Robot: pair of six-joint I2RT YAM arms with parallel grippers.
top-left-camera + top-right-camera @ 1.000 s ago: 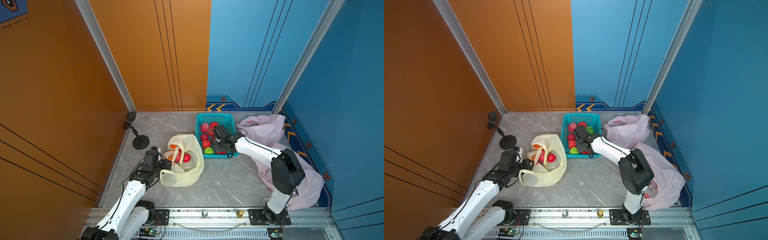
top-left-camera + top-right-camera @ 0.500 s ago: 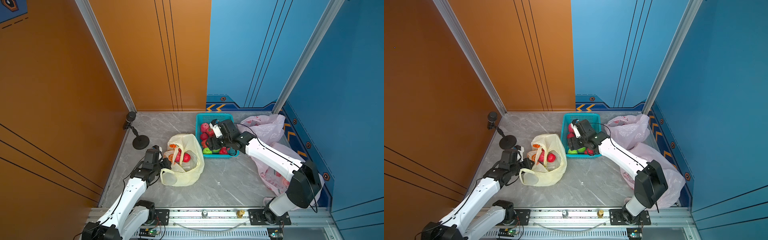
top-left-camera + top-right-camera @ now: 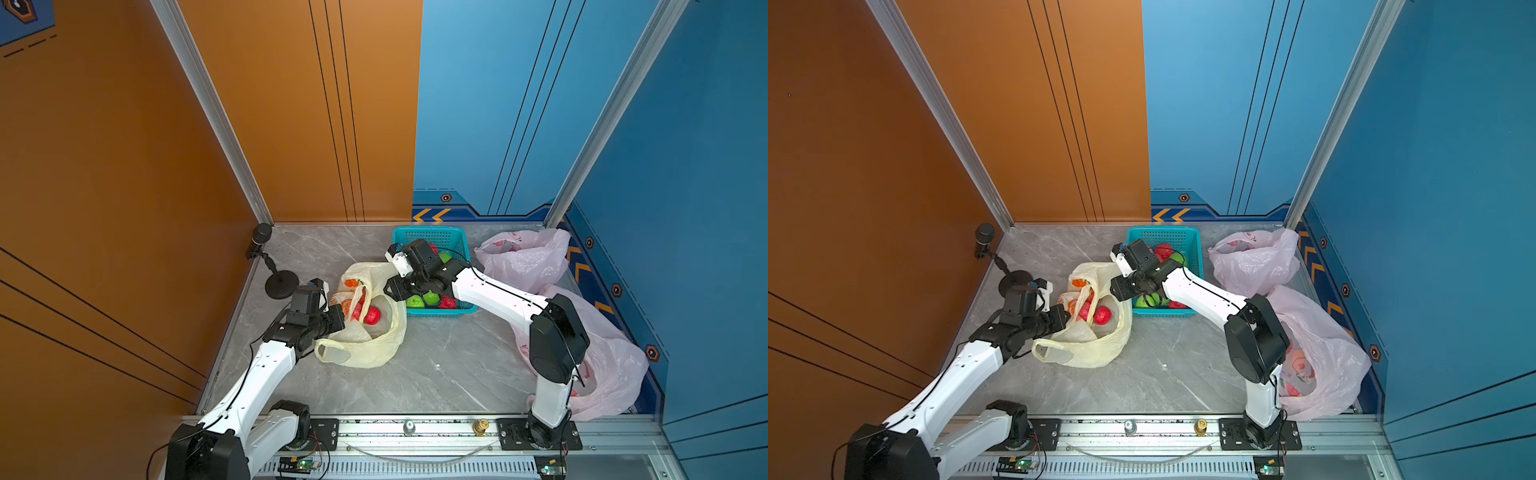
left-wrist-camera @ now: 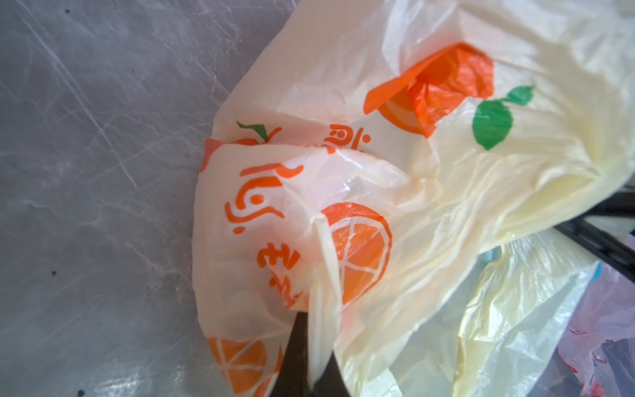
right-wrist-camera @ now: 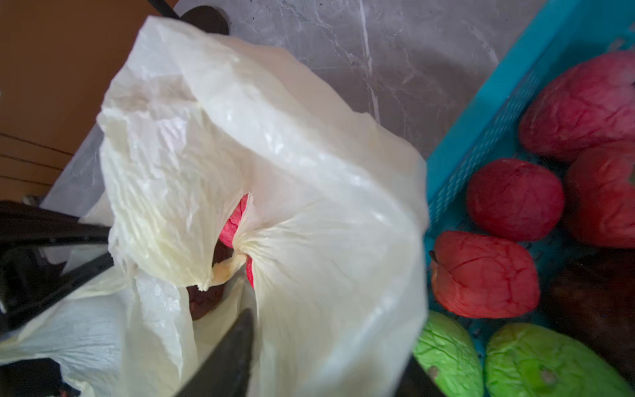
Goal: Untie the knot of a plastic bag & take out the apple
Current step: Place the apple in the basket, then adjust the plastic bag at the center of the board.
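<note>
Grey marbled tabletop point(image 3: 436, 365) is stretching between orange panels on one side and blue ones on the other. Both arms are leaning in over a cream plastic bag point(image 3: 374, 345) printed with orange slices, which is slumping just beside a teal basket point(image 3: 432, 230).

From where I am standing, the left gripper point(image 3: 340, 320) is working at the left side of the bag's mouth. Its wrist view is showing the two black fingers point(image 4: 295, 354) pressing tight together on a narrow folded strip of the film point(image 4: 319, 309), with nothing but plastic between them.

The right gripper point(image 3: 389, 289) is reaching at the bag from the basket side. Its jaws are standing partway apart, with one finger point(image 5: 230, 354) showing dark against the film. The wall of the bag nearest the basket is lying between the two fingers. I cannot tell whether the pads are touching the film, because that edge is blurring.

A red apple point(image 3: 372, 316) is lying inside the bag, showing through the open mouth in both top views. It is also peeking red past a puckered gather of film point(image 5: 240, 249) in the right wrist view.

Red and green apples point(image 5: 515, 199) are filling the basket. Pink plastic bags point(image 3: 523, 257) are slumping along the blue wall, and a black stand point(image 3: 281, 284) is sitting near the orange one.
</note>
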